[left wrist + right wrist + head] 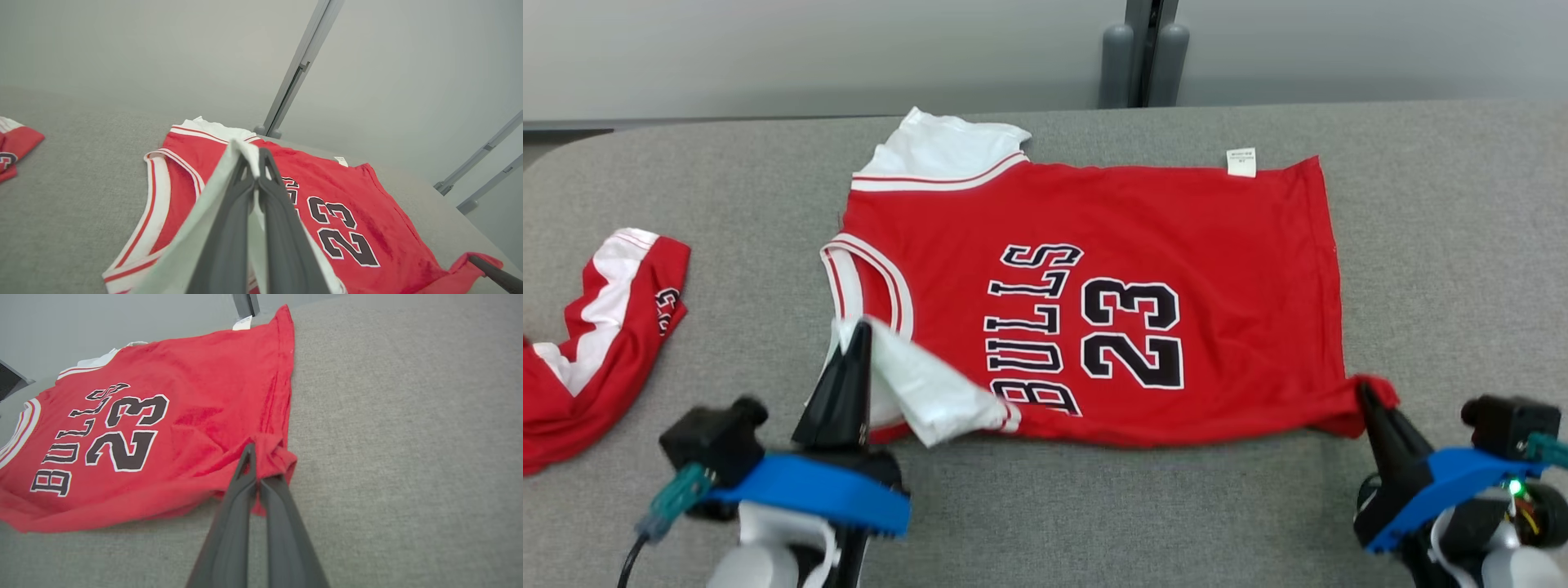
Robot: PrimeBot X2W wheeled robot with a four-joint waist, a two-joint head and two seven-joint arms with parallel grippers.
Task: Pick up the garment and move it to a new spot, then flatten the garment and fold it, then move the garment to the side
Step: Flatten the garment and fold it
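You have one grey cloth-covered table (1462, 245), and the one red jersey (1217, 237) lies face up across its middle. The collar points to the table's left end and the hem to its right end.

Expect the jersey to be light, thin and limp. It will sag and crease wherever it is unsupported, and it may drag on the table's cloth rather than slide. Corners and hems are the best places to hold it, with the two holds kept well apart so the fabric stays taut.

A second red-and-white garment (596, 343) lies bunched at the table's left end, well apart from the jersey. That makes two garments.

There are two grippers, both along the table's near edge. The left gripper (856, 331) has its jaws pressed together on the white sleeve flap at the jersey's near shoulder. The right gripper (1364, 394) has its jaws pinched on the near hem corner, which is bunched up.

One small white label (1241, 161) sticks out at the far hem corner.
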